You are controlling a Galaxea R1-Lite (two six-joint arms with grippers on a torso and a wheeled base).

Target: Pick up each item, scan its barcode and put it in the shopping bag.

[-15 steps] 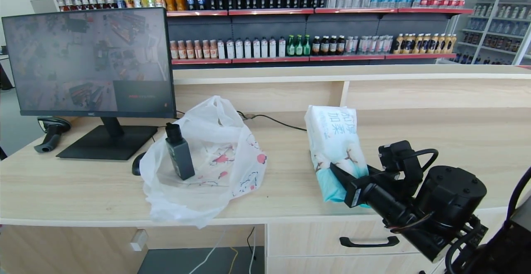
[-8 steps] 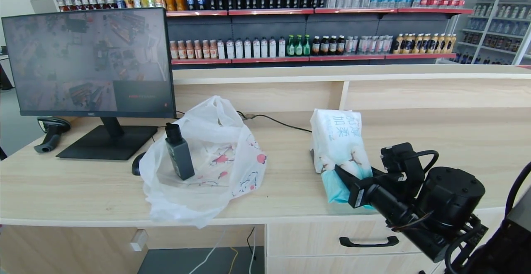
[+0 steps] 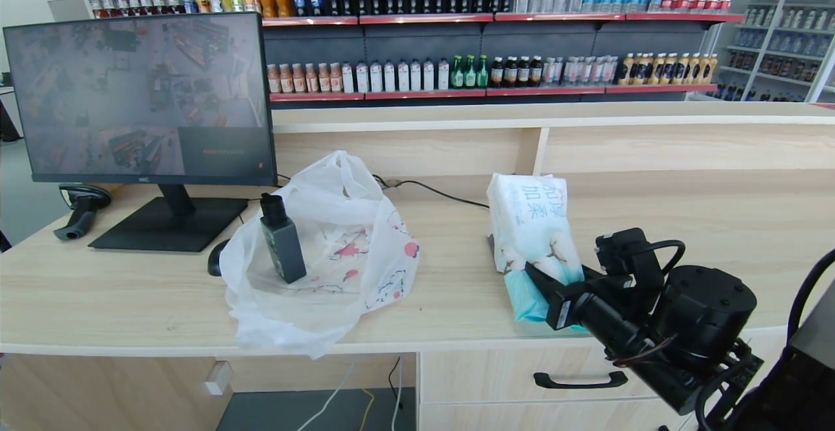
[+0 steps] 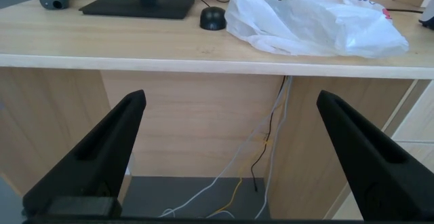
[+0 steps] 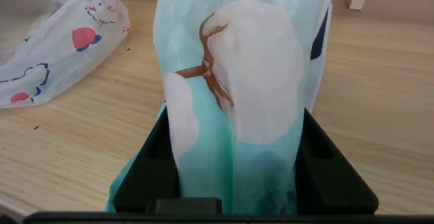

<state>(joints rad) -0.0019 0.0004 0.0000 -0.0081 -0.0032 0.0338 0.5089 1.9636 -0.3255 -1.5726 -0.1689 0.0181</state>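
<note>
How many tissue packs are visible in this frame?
1. The tissue pack is clamped at its lower end in the right gripper, right of the shopping bag on the counter. The bag's folds could hide another.

Wooden worktop (image 3: 450,287): a bare strip between the shopping bag (image 3: 339,261) and the tissue pack (image 3: 535,229) runs to the front edge. More open room toward the right edge. A monitor (image 3: 137,98) blocks the left back corner; a raised ledge (image 3: 456,147) walls the back edge.
</note>
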